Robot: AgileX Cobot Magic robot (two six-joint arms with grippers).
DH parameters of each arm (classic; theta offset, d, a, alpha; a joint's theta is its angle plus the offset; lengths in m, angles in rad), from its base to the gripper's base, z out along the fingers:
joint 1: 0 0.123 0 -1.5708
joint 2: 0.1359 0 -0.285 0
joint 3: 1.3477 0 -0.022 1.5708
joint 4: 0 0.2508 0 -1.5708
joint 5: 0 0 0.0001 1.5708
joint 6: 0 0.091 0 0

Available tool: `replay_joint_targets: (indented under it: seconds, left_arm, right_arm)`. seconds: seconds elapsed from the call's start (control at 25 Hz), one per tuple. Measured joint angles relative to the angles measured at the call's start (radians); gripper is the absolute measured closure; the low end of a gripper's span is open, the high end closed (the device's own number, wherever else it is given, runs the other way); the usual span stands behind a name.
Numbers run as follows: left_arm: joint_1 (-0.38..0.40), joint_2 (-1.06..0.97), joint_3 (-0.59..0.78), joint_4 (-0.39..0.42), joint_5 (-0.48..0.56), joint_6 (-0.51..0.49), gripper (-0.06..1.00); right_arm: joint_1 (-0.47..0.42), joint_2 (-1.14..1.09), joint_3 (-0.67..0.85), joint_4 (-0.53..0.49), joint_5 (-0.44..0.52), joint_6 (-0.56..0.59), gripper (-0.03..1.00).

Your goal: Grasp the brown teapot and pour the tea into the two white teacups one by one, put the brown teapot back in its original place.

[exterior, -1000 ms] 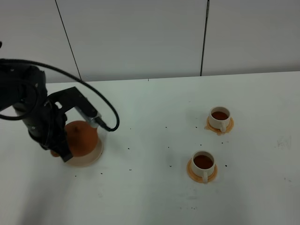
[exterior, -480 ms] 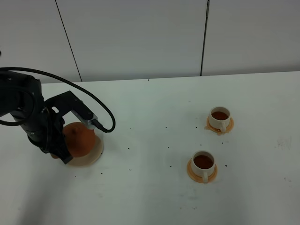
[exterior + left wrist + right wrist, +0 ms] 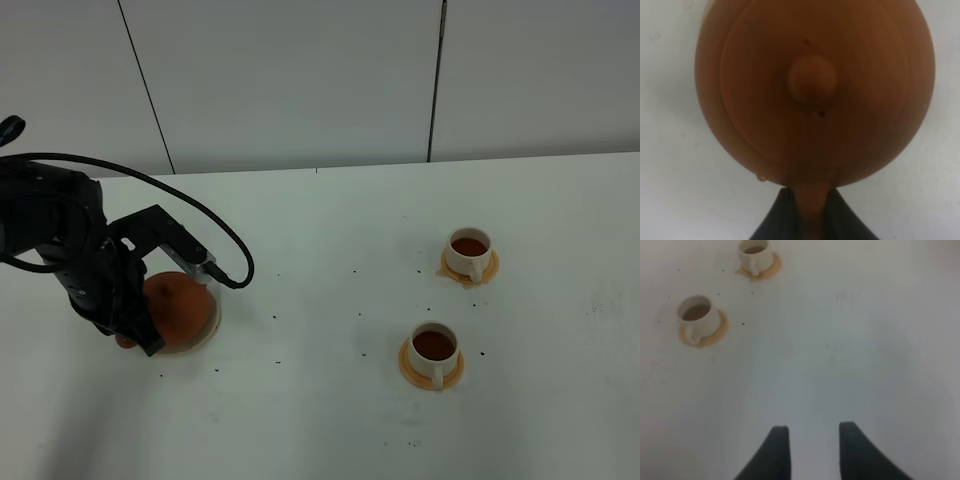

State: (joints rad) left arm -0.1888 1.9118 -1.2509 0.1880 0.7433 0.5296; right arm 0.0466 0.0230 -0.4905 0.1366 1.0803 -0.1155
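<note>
Table (image 3: 320,420) white, speckled; left gripper (image 3: 807,210) clamps teapot (image 3: 180,305) handle; right gripper (image 3: 810,450) parted, empty

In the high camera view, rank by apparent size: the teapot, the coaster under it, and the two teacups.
1. beige coaster, mostly covered, rim shows just past the pot
2. brown teapot, partly hidden by the left arm
3. near teacup and far teacup: look alike, no ranking.
</note>
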Motion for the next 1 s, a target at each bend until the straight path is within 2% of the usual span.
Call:
replay_joint_targets:
  seconds: [1.0]
  left_arm:
    - [0.003, 0.028, -0.004, 0.014, -0.02, -0.022, 0.78]
  right_arm:
    - [0.0, 0.0, 0.0, 0.0, 0.0, 0.0, 0.73]
